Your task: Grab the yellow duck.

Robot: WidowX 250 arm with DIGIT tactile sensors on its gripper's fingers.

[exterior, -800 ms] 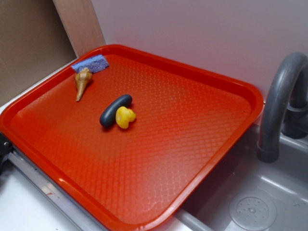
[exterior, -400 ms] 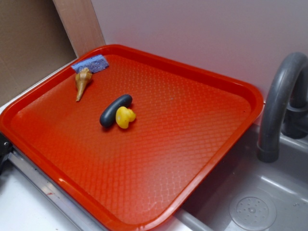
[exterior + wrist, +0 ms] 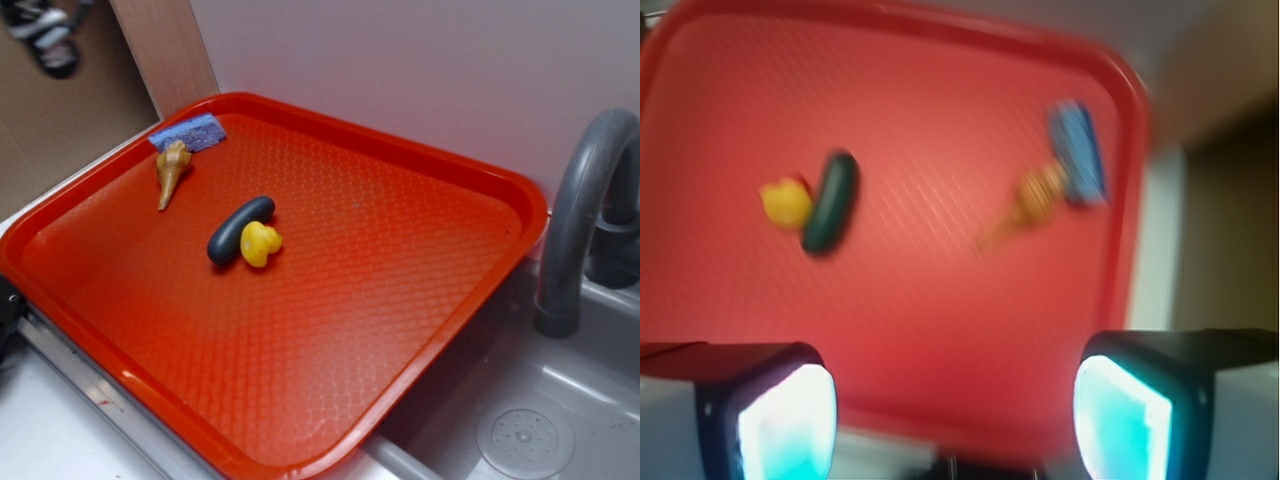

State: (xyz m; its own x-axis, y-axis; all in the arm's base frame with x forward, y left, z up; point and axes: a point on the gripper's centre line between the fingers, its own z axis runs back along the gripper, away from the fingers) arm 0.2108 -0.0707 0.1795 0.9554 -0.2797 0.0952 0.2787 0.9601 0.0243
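- Wide-spread fingers mark the hand (image 3: pixel 955 410) in the wrist view: two dark pads with pale glowing faces stand well apart at the bottom of that picture, and nothing lies between them.
- From the exterior view only a blurred black-and-white part of the hand (image 3: pixel 42 35) shows, at the far left corner of the picture, high above the scene and well apart from everything on the tray.
- On the red tray (image 3: pixel 420 330), the yellow duck (image 3: pixel 260 243) sits left of centre, resting on the textured floor.
- A dark capsule (image 3: pixel 238 229) lies just beside the duck on its left, so close that the two seem to touch; it is longer than the duck and lies slantwise.
- Farther off, near the far left corner of the tray, a tan seashell (image 3: pixel 171 171) lies with its pointed end toward the near side.
- Just beyond the shell, a blue sponge (image 3: pixel 189 131) lies flat against the far rim.
- To the right of the tray, a grey sink (image 3: pixel 520 420) holds a curved grey faucet (image 3: pixel 578 215).
- The wrist view is blurred, yet duck (image 3: pixel 786 202), capsule (image 3: pixel 830 201), shell (image 3: pixel 1025 204) and sponge (image 3: pixel 1078 152) all show there, far ahead of the pads.
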